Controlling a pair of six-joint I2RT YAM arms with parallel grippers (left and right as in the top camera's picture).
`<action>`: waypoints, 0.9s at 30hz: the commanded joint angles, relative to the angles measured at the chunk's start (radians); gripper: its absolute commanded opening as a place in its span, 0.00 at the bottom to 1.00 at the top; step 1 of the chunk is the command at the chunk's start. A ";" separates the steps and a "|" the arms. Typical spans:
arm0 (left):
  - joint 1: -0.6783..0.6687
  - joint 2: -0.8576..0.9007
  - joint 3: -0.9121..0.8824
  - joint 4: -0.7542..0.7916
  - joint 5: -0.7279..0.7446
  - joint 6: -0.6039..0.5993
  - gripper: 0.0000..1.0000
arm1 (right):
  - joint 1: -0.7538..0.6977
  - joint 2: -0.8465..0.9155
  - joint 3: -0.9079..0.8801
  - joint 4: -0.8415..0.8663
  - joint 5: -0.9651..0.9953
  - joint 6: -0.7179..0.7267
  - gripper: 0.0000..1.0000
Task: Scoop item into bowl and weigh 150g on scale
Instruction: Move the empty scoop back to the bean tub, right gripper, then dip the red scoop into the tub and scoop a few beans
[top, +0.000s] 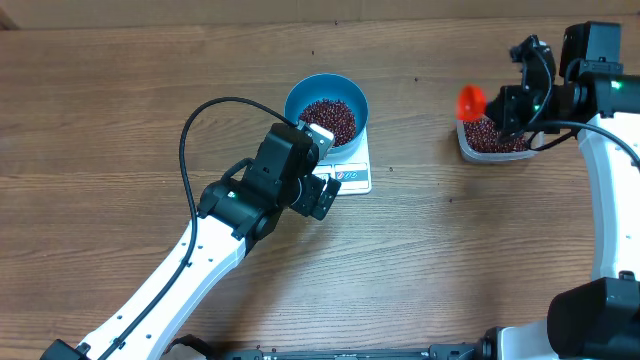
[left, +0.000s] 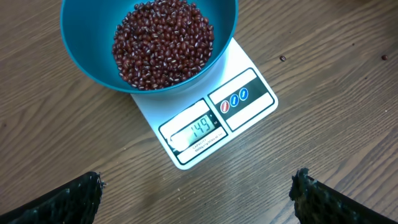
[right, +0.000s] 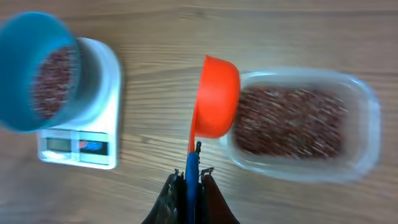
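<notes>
Blue bowl (left: 81, 50) sits on one scale (left: 242, 99); left gripper (left: 198, 186) gapes empty, right gripper (right: 189, 186) clamps one orange scoop (right: 217, 93).

At 12 o'clock: blue bowl (left: 84, 53), well filled with dark red beans (left: 163, 43), seated on far end of white scale (left: 247, 67). At centre: display (left: 200, 129) reading 149, blue-marked buttons (left: 234, 99) just beside it toward 2 o'clock. Two stray beans (left: 283, 58) on wooden table (left: 336, 124) toward 2 o'clock. At 7 and 5 o'clock: left gripper (left: 198, 182) fingers (left: 68, 202), spread wide, touching nothing.
</notes>
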 joint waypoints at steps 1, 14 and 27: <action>0.003 0.006 -0.003 0.001 0.005 0.012 1.00 | 0.001 -0.010 0.025 -0.029 0.131 0.047 0.03; 0.003 0.006 -0.003 0.001 0.005 0.012 1.00 | 0.000 -0.008 0.024 -0.047 0.235 0.114 0.04; 0.003 0.006 -0.003 0.001 0.005 0.012 1.00 | -0.013 0.156 0.023 -0.007 0.254 0.113 0.04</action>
